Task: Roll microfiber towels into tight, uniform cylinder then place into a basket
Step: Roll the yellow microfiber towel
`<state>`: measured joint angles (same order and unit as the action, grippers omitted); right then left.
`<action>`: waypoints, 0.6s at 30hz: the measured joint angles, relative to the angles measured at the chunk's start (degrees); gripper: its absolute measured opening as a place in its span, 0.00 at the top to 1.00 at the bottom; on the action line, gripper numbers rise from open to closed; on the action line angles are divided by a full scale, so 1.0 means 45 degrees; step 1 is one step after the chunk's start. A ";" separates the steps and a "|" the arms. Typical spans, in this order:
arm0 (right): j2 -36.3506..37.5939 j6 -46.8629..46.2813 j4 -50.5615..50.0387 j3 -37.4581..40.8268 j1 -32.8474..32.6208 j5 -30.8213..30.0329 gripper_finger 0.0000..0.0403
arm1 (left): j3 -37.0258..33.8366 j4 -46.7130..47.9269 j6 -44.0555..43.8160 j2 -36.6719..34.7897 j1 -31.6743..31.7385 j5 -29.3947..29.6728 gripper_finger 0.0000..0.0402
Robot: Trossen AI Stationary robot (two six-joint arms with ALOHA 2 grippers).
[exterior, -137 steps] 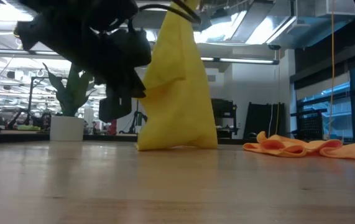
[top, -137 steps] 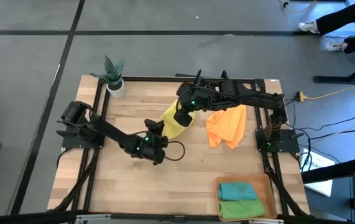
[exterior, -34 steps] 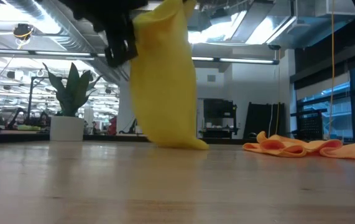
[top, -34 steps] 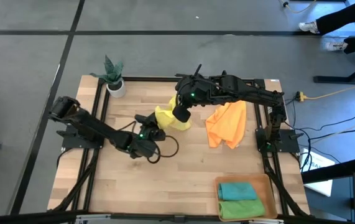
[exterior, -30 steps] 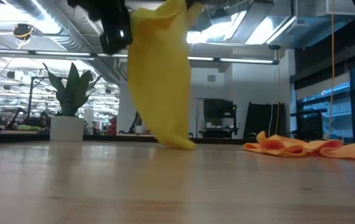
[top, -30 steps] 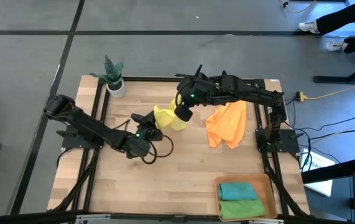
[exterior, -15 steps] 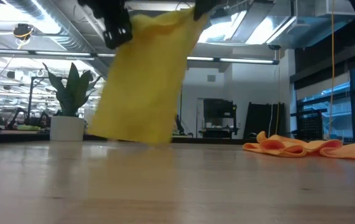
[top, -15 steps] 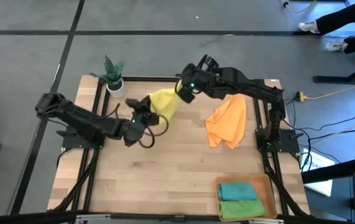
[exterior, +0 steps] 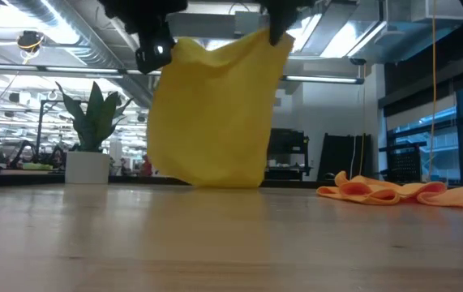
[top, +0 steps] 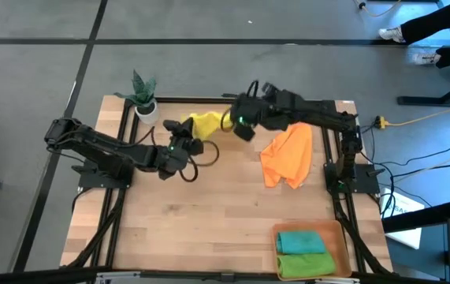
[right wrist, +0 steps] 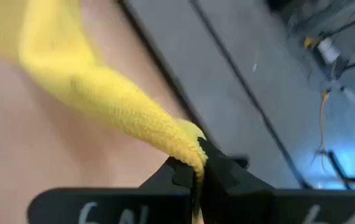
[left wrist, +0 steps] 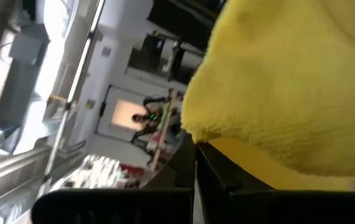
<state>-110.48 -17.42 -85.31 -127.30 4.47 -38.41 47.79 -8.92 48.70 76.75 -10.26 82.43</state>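
Up near the far edge of the table [top: 209, 237], the yellow towel [exterior: 211, 113] hangs in the air between both arms! The left gripper [top: 184, 136] is pinched tight on one top corner, the right gripper [top: 234, 122] clamped on the other, and the cloth drapes like a curtain, its lower hem close to the wood. The risk, as I read it: each corner sits thin between narrow fingers [right wrist: 217, 171], so a hard stretch could tug one free and drop the cloth in a heap; lay it down crooked and the roll comes out uneven. The count: four towels, with yellow aloft, orange [top: 286, 156] crumpled on the table, teal [top: 299, 241] and green [top: 311, 264] rolled in the one basket [top: 274, 254]. One potted plant [top: 144, 96].
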 joint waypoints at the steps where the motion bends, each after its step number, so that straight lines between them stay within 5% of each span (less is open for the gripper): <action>1: 0.0011 -0.0381 -0.0199 0.0390 -0.0199 0.0094 0.98 | 0.0000 0.0325 -0.0484 0.0000 -0.0256 -0.0004 1.00; 6: -0.0016 -0.1771 -0.0306 0.2766 -0.1345 0.0567 0.98 | 0.0000 0.2289 -0.3736 0.0000 -0.1594 -0.0462 1.00; 18: -0.0019 -0.3431 0.2824 0.7043 -0.3994 0.1428 0.98 | -0.0010 0.7948 -1.3287 0.0005 -0.3841 -0.6912 1.00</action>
<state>-110.56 -32.86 -72.60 -95.61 -13.50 -31.98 47.75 26.85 -11.09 76.77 -27.54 51.32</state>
